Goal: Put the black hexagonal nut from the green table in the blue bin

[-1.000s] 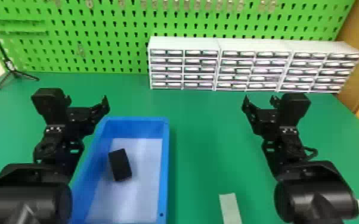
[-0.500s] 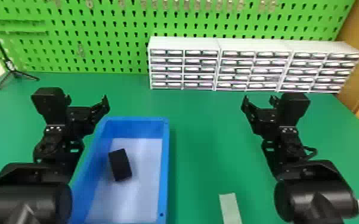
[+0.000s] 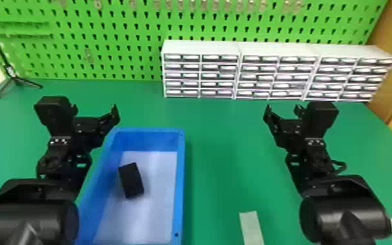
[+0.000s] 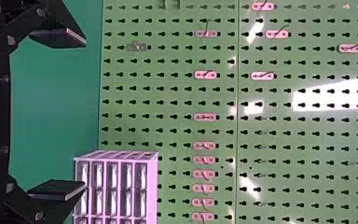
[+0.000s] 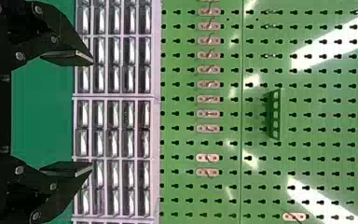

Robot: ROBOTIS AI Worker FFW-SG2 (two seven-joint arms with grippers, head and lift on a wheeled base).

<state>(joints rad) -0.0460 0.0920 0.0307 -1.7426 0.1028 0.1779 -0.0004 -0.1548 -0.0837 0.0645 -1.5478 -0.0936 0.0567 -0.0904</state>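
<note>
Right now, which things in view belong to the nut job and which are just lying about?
Job:
blue bin
green table
left gripper, right gripper, both open
black block in the bin, if that's the nut; it looks rectangular, so can't confirm

Lying about:
pale strip
white drawer units
black tripod

Left arm [image 3: 29, 216]: black, with a thick rounded shell, at 8 o'clock
Right arm [image 3: 345, 213]: black, likewise rounded, at 4 o'clock
Housings [image 3: 53, 112]: black, boxy
Pale dots [image 3: 59, 141]: small, clustered
Cable [image 3: 342, 166]: black loop, right arm's 3 o'clock side
Fingers [image 4: 58, 38]: flat, black, tapering
Screws [image 5: 19, 56]: round, silvery
</note>
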